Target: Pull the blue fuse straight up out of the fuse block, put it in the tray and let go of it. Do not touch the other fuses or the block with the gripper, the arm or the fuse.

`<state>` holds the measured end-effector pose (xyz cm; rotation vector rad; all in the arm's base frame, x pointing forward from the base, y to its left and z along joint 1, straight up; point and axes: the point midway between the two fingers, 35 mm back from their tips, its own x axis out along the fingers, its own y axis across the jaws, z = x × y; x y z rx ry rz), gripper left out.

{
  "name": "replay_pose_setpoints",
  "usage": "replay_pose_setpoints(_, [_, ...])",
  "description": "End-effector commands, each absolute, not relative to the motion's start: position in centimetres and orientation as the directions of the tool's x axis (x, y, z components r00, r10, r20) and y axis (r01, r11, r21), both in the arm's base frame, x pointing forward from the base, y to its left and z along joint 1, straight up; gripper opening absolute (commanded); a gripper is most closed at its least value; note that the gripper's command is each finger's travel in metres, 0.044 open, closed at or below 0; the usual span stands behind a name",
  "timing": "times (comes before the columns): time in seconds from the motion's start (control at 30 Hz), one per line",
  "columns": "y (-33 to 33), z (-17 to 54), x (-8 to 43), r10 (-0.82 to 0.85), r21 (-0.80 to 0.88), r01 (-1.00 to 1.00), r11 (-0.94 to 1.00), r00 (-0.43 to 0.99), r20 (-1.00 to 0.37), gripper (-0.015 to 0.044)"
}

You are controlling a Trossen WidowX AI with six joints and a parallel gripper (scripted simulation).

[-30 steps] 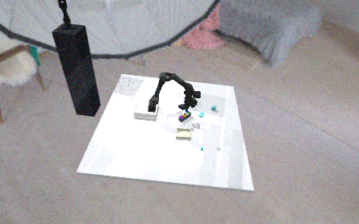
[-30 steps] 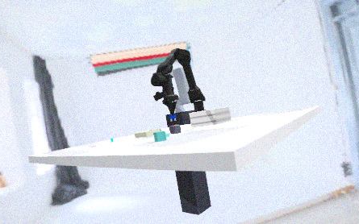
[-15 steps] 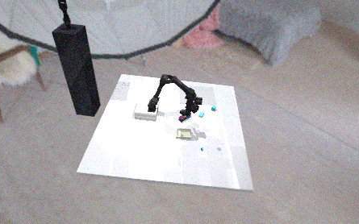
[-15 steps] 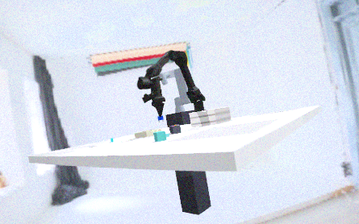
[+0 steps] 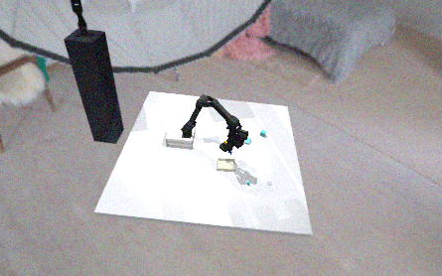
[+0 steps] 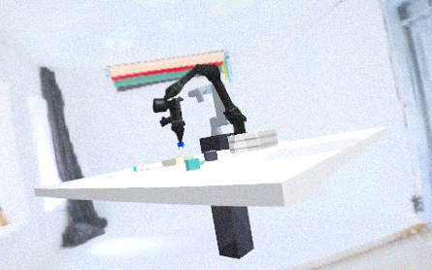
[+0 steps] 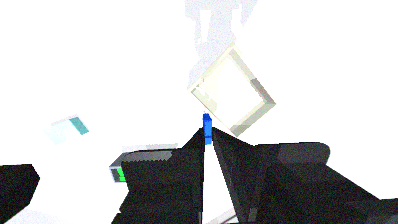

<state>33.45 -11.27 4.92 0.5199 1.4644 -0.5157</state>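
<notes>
Table (image 6: 315, 165): the white slab is carrying everything, and the arm's base is sitting at its far side so the whole work area is lying within reach.
Arm (image 6: 218, 92): it is arching high and bending down over the middle of the table, which is keeping its links well above the objects below.
Tray (image 7: 232, 90): the pale, open-topped box is lying on the table ahead of the fingertips in the wrist view, turned at an angle; its open top is what is making a drop from above possible.
Fuse block (image 7: 125, 172): only a grey corner with a green fuse is peeking out beside the gripper body at lower left; it is sitting apart from the tray, so I judge the carried fuse is passing clear of it.
Teal cube (image 6: 192, 164): it is resting on the table near the tray, taking no part in this.
Gripper (image 7: 207, 137): the two dark fingers are pointing downward and pinching the blue fuse between their tips, squeezed nearly together because the fuse is so thin.
Blue fuse (image 7: 206, 129): it is hanging upright in the air, out of the block, sticking out past the fingertips, just short of the tray's near edge; in the exterior view it is riding well above the table.
Step, as I judge it: carrying across to the tray; the lowering and letting go are not yet done.
</notes>
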Motion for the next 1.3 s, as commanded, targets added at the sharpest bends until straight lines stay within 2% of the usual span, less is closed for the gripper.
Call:
replay_pose_setpoints(0.0, [-13.7,4.7,32.9,-0.014,0.008,0.615,0.788,0.032,-0.999,0.0])
replay_pose_setpoints(0.23, [-17.0,4.7,31.9,-0.017,0.005,0.615,0.788,0.031,-0.999,0.0])
replay_pose_setpoints(1.27, [-17.1,0.7,32.0,-0.017,0.005,0.615,0.788,0.03,-0.999,0.0])
